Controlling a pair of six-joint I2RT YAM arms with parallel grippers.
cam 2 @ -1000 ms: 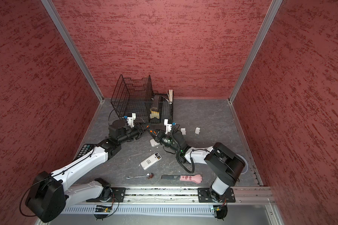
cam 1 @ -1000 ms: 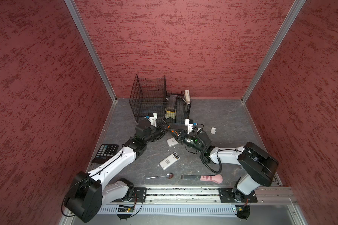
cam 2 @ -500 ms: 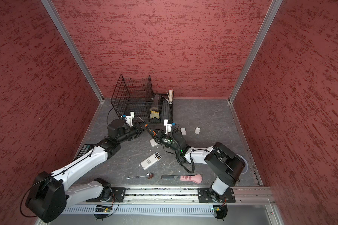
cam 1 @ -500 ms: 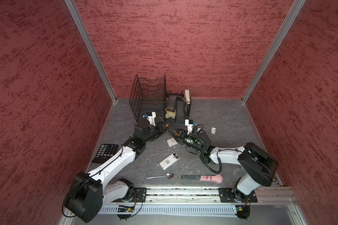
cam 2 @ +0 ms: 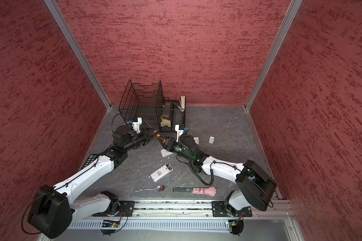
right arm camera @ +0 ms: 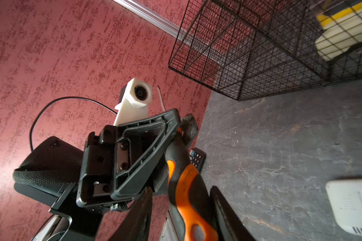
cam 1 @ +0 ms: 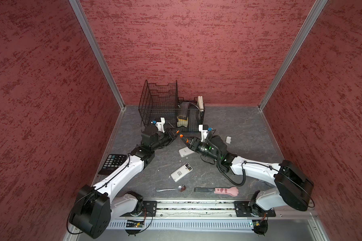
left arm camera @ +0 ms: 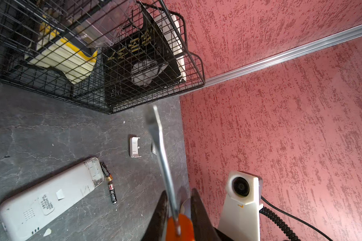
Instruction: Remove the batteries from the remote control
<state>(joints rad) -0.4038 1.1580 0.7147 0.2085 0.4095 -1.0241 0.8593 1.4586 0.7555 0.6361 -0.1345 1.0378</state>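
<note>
An orange-and-black screwdriver (cam 1: 180,136) hangs in the air between my two grippers in front of the basket. My left gripper (cam 1: 174,134) (left arm camera: 179,194) is shut on it where the steel shaft (left arm camera: 161,146) meets the handle. My right gripper (cam 1: 186,141) (right arm camera: 181,188) stands open around the handle (right arm camera: 186,187), with a gap on one side. The white remote control (left arm camera: 46,200) (cam 1: 184,152) lies face down below them, its battery bay open and bare. Two batteries (left arm camera: 106,172) (left arm camera: 112,193) lie on the floor beside that end.
A black wire basket (cam 1: 161,104) with books stands just behind the grippers. A second white remote (cam 1: 181,172) lies nearer the front. Two white covers (cam 2: 196,140) (cam 2: 211,139) lie to the right. A calculator (cam 1: 114,163), spoon (cam 1: 171,188) and pink paw tool (cam 1: 217,190) are also there.
My right gripper's jaws have spread apart around the screwdriver handle. The left gripper has kept its hold, and both grippers have shifted slightly toward the basket.
</note>
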